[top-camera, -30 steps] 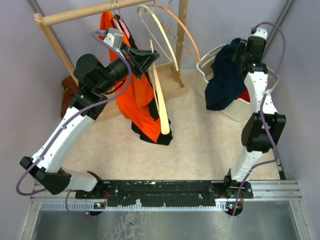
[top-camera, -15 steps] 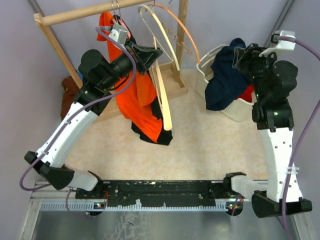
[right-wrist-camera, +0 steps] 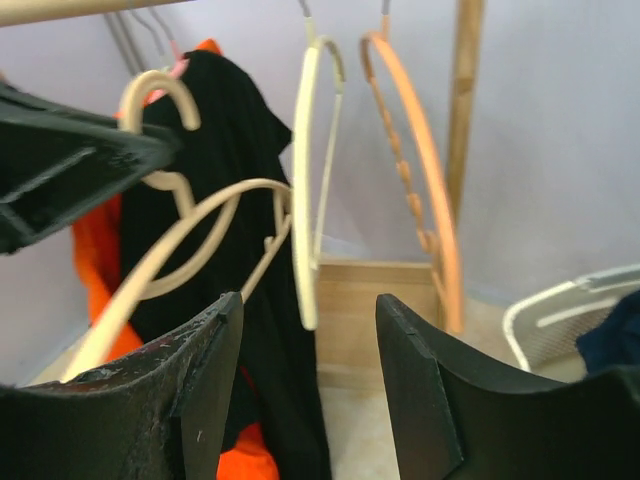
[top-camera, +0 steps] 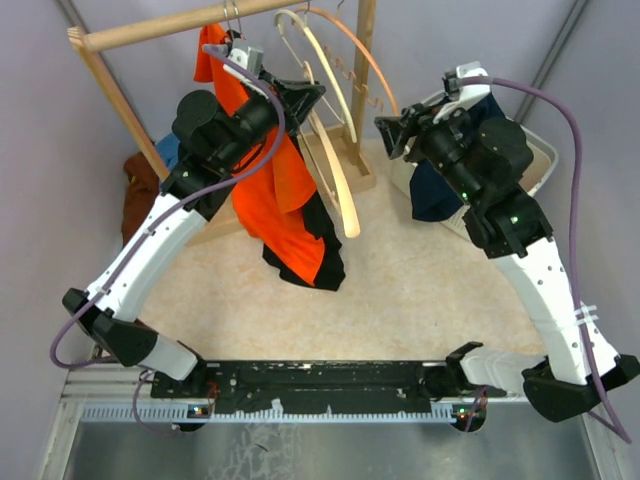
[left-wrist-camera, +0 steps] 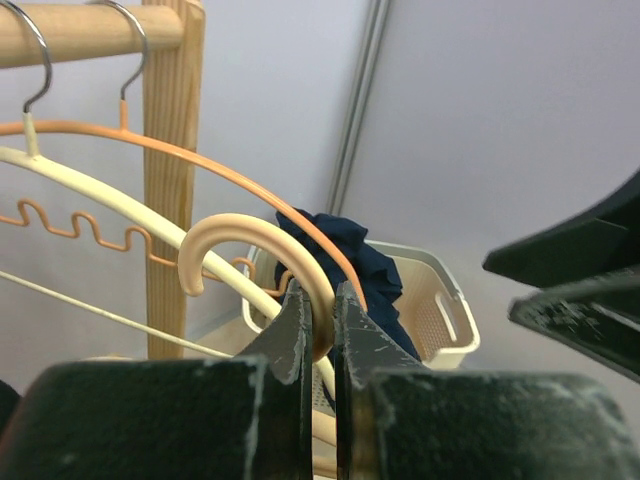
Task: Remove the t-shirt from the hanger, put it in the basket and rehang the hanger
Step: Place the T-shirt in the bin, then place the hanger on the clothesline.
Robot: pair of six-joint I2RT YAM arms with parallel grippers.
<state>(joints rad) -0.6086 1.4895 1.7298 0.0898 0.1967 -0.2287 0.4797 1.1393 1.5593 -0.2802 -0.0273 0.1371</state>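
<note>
An orange and black t-shirt (top-camera: 275, 195) hangs from the wooden rail (top-camera: 150, 28); it also shows in the right wrist view (right-wrist-camera: 245, 150). My left gripper (top-camera: 303, 97) is shut on the neck of a bare cream hanger (top-camera: 340, 195), lifted off the rail beside the shirt. In the left wrist view the jaws (left-wrist-camera: 320, 312) pinch the neck just below the hook (left-wrist-camera: 215, 245). My right gripper (top-camera: 392, 132) is open and empty, facing the rack. In its own view (right-wrist-camera: 310, 305) the held hanger (right-wrist-camera: 175, 245) is just left of its fingers.
Another cream hanger (top-camera: 305, 45) and an orange hanger (top-camera: 370, 60) hang on the rail by the wooden post (top-camera: 362, 60). A cream basket (top-camera: 500, 215) at the right holds a navy garment (top-camera: 432, 190). A rust-brown cloth (top-camera: 135, 190) lies at the left.
My right arm has swung away from the basket toward the rack, leaving the navy garment there; its gripper is now open. My left gripper has moved slightly up and right with the cream hanger.
</note>
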